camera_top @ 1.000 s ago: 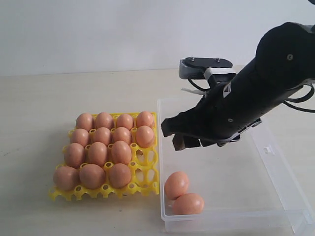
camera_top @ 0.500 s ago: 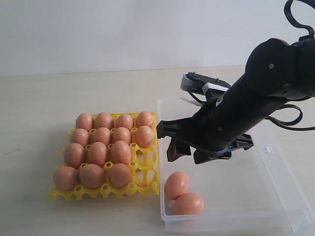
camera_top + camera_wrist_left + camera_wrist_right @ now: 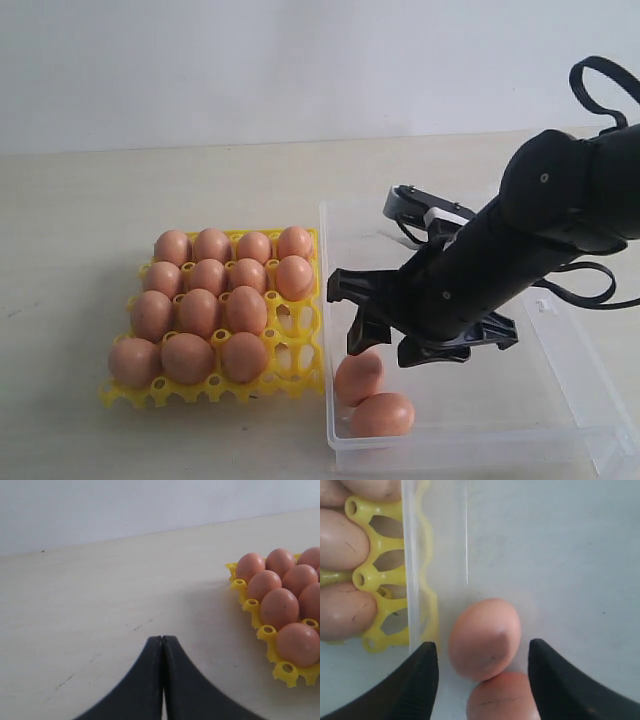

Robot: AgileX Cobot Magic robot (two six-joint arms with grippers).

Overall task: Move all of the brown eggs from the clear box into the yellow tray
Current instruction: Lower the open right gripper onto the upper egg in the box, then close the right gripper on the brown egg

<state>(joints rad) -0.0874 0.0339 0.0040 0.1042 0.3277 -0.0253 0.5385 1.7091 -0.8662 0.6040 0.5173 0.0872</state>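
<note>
Two brown eggs (image 3: 358,378) (image 3: 381,415) lie touching in the near left corner of the clear box (image 3: 560,330). My right gripper (image 3: 393,345) hangs open just above them, one finger on each side of the upper egg (image 3: 485,637), touching neither it nor the other egg (image 3: 502,700). Beside the box stands the yellow tray (image 3: 295,350), holding several brown eggs (image 3: 200,312), with two cups bare on its box side. My left gripper (image 3: 162,639) is shut on nothing over bare table, off to the side of the tray (image 3: 250,605); the exterior view does not show it.
The box's low clear wall (image 3: 411,580) runs between the tray (image 3: 375,575) and the eggs, close to one right finger (image 3: 422,665). The rest of the box floor (image 3: 480,390) is bare. The pale table (image 3: 150,190) stretches behind the tray.
My right arm has lowered and drawn toward the box's near left corner, bringing its open jaws down over the two eggs. Eggs, tray and box have not moved.
</note>
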